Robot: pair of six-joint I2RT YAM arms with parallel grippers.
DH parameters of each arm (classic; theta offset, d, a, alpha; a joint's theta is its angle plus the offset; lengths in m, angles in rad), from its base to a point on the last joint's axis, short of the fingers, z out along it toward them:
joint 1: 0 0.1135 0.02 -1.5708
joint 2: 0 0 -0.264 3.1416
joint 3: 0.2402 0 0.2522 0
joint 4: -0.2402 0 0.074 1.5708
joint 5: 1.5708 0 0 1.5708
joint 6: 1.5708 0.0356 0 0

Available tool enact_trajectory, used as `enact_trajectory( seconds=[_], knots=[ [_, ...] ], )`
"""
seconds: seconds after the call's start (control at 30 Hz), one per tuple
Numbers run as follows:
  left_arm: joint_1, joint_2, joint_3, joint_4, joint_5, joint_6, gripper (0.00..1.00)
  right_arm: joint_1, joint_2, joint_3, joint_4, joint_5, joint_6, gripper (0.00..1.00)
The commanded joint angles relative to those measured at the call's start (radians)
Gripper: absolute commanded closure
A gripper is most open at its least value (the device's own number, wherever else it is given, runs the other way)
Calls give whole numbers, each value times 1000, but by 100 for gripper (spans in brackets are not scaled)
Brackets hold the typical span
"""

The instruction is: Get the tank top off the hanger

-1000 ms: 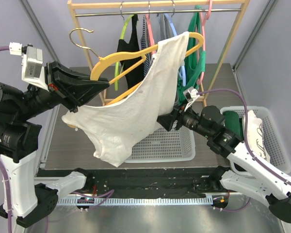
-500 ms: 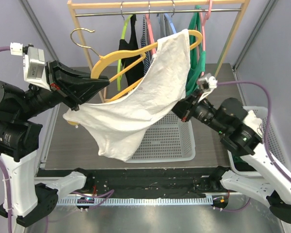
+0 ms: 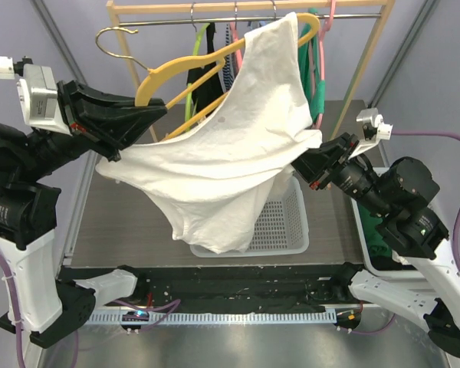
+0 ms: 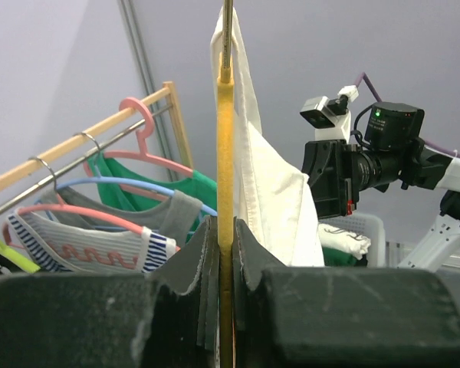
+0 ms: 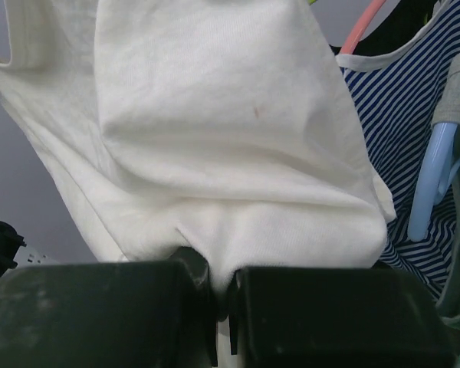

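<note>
A white tank top (image 3: 222, 165) hangs from a yellow hanger (image 3: 185, 86) held up above the table. One strap still sits over the hanger's right end (image 3: 303, 27). My left gripper (image 3: 157, 116) is shut on the hanger's left shoulder, and in the left wrist view the yellow hanger (image 4: 225, 176) stands edge-on between the jaws, with the tank top (image 4: 272, 192) on its right. My right gripper (image 3: 303, 162) is shut on the tank top's right edge, and its wrist view shows the white cloth (image 5: 215, 153) pinched between the pads.
A wooden rack (image 3: 245, 8) at the back carries several other garments on coloured hangers (image 3: 322, 77). A white mesh basket (image 3: 280, 222) sits on the table under the tank top. Another basket (image 3: 372, 245) with folded clothes stands at the right.
My right gripper has shut on the tank top's edge and moved right and up, stretching the cloth. The left arm has lifted the hanger higher.
</note>
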Motion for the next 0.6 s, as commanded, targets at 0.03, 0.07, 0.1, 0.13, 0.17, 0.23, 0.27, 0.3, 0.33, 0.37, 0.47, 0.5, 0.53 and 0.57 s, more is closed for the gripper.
enact_trajectory(
  seconds=[0.03,0.07,0.1,0.13,0.17,0.23,0.27,0.3,0.33,0.37,0.47,0.5,0.53,0.57],
  knots=[
    [3,18,76,38,-39,53,100,4,46,201,29,13,-26,96],
    [3,14,67,40,-42,54,100,4,52,214,26,-1,-26,96],
    [3,8,60,38,-42,58,100,4,58,220,20,-3,-23,96],
    [3,3,53,40,-42,68,100,4,66,217,20,-3,-23,96],
    [5,-6,44,40,-43,71,100,4,67,208,20,0,-19,96],
    [3,-14,28,38,-48,77,100,4,67,170,26,5,-8,96],
    [3,-19,25,38,-49,85,100,4,66,154,29,9,-6,96],
    [3,-22,22,34,-49,88,100,4,64,127,37,22,-5,96],
    [3,-22,22,32,-49,91,100,4,63,113,38,28,-3,96],
    [3,-23,19,29,-49,99,100,4,64,102,40,36,-5,95],
    [3,-28,4,21,-46,110,100,4,90,70,38,56,-13,96],
    [3,-31,-2,18,-46,116,100,4,101,65,46,57,-13,96],
    [3,-32,-12,18,-45,117,100,4,112,64,52,60,-16,96],
    [3,-31,-15,18,-46,120,100,4,147,70,73,57,-22,96]
  ],
)
